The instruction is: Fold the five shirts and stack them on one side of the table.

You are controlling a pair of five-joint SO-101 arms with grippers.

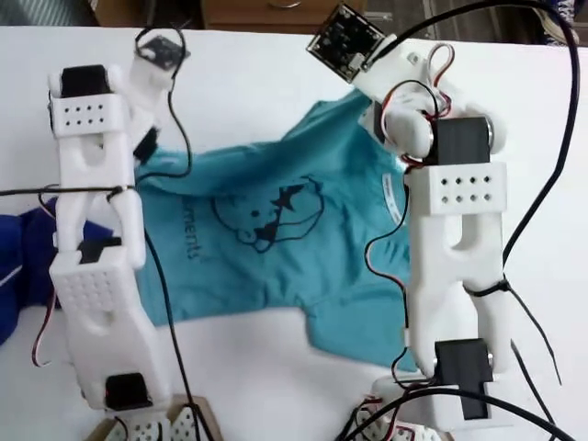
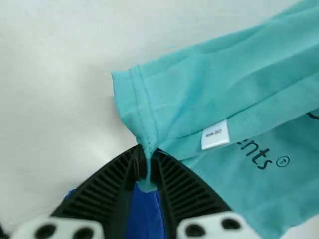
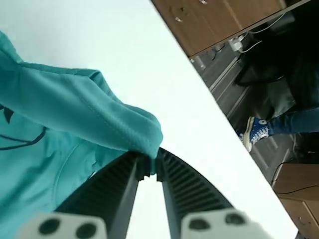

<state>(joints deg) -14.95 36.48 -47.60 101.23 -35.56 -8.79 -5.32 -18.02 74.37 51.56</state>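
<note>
A teal shirt (image 1: pixel 276 248) with a dark cartoon print lies spread across the middle of the white table (image 1: pixel 248 83). My left gripper (image 2: pixel 148 167) is shut on the hem corner of the teal shirt (image 2: pixel 214 104), near a small white tag (image 2: pixel 215 135). In the high view that arm (image 1: pixel 96 230) stands along the shirt's left side. My right gripper (image 3: pixel 148 168) is shut on a bunched fold of the teal shirt (image 3: pixel 75 119), lifted off the table. Its arm (image 1: pixel 455 211) stands over the shirt's right side.
A dark blue garment (image 1: pixel 23 266) lies at the table's left edge, and its blue cloth (image 2: pixel 144 214) shows under my left gripper. Wooden furniture (image 1: pixel 276 11) stands beyond the far edge. Black cables (image 1: pixel 542 184) trail along the right side.
</note>
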